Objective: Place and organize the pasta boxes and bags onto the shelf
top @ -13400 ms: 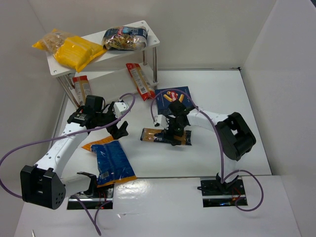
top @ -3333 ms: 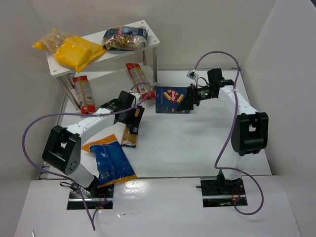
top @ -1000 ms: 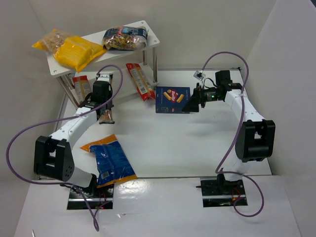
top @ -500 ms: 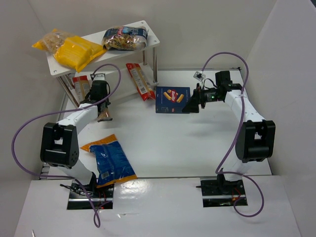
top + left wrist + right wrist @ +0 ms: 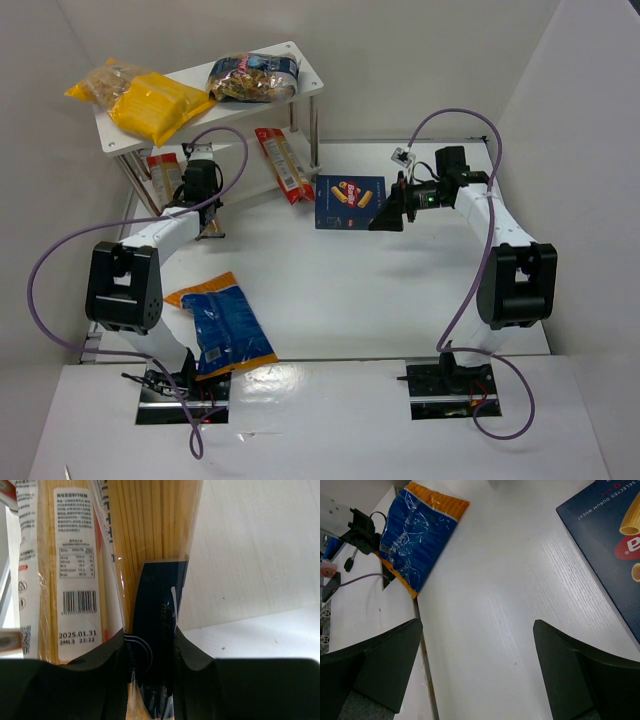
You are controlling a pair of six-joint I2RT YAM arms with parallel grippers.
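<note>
Left wrist: your left gripper (image 5: 150, 652) pinches spaghetti pack (image 5: 150, 530) at dark-blue label (image 5: 160, 595); strands likely brittle, film slippery. Right gripper (image 5: 477, 665) wide.

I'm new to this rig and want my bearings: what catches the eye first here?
The left gripper clamps a golden spaghetti pack at the white shelf's lower tier, beside a red-and-white pack. Mid-table, the right gripper hangs open next to the dark-blue pasta box. A blue bag lies near the left arm's base, and yellow bags sit on the shelf top.
</note>
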